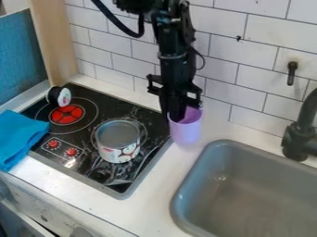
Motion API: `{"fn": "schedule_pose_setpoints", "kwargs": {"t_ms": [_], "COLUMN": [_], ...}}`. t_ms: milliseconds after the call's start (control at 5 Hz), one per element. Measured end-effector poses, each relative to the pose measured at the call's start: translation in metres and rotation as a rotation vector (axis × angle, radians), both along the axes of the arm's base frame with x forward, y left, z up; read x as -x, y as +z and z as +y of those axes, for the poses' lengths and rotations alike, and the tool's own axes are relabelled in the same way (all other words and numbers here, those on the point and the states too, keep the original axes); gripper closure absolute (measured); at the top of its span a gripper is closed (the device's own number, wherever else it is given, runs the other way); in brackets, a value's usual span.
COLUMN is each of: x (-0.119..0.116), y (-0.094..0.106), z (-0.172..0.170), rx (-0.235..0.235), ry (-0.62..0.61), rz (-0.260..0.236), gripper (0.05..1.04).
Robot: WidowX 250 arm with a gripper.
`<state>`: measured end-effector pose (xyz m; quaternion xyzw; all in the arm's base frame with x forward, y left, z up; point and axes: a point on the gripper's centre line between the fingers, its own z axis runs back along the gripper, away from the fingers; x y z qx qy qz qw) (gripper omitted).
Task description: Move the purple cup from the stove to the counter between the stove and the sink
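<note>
Purple cup [186,132] held upright just above desk [155,190], between stove [88,167] and sink [248,196]; tool [178,115] at cup rim, closed on it; reaching seems done; lowering and letting go seem left.

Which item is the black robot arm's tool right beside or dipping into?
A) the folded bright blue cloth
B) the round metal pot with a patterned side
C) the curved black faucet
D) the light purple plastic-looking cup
D: the black tool hangs down at the mouth of the light purple cup, which is held between the black stovetop and the grey sink.
</note>
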<state>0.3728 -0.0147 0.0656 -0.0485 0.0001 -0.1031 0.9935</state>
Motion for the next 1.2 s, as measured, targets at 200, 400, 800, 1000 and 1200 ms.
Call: {"fn": "schedule_pose_setpoints", "kwargs": {"t_ms": [200,400,800,1000,1200], "x": [0.0,0.003,0.006,0.007,0.013], "y": [-0.007,-0.01,-0.011,-0.012,-0.001], "z": [0.0,-0.007,-0.011,-0.01,-0.009], "rx": [-0.002,-0.022,-0.066,-0.072,-0.075], "ry": [0.005,-0.01,-0.028,-0.017,-0.007], "rz": [0.014,0.02,0.036,0.044,0.011], "gripper": [0.996,0.996,0.771,0.475,0.173]}}
